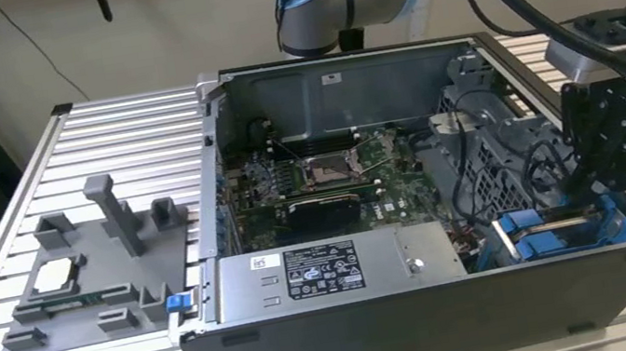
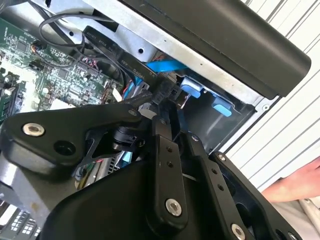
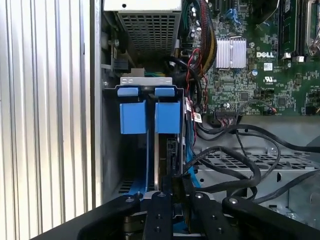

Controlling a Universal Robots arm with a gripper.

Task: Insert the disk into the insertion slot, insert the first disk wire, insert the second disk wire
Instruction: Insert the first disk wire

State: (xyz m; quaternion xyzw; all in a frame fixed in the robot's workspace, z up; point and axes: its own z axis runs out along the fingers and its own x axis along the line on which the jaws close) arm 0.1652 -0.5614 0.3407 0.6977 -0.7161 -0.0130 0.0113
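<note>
The slatted counter [image 1: 117, 131] carries the open computer case [image 1: 438, 325], with a grey parts fixture [image 1: 89, 267] beside it on the exterior view's left; inside the case the motherboard [image 1: 314, 185] lies in the far half and the power supply [image 1: 328, 272] runs along the near wall; my work is in the near corner on the exterior view's right, where the insertion slot [image 3: 111, 145] of the grey drive cage stands. The disk [image 3: 167, 117] sits down in that slot, its blue frame level with the blue frame next to it, so I judge the first step done; what is left is the wiring, and I cannot tell whether the wire I hold is the first or the second, nor whether its plug is home.

My arm reaches in from the exterior view's right, wrist bent so that the gripper [image 1: 576, 183] points steeply down into the cage, over the end of the disk away from its blue handles; in the second wrist view my fingers [image 2: 165, 150] are drawn narrow and, as far as I can judge, pinch the black plug of a disk wire [image 2: 161, 93], whose flat black lead runs off toward the motherboard; a blue cable [image 2: 165, 65] passes close by it. A person's hand [image 2: 295, 187] lies outside the case, well apart from my fingers.
</note>
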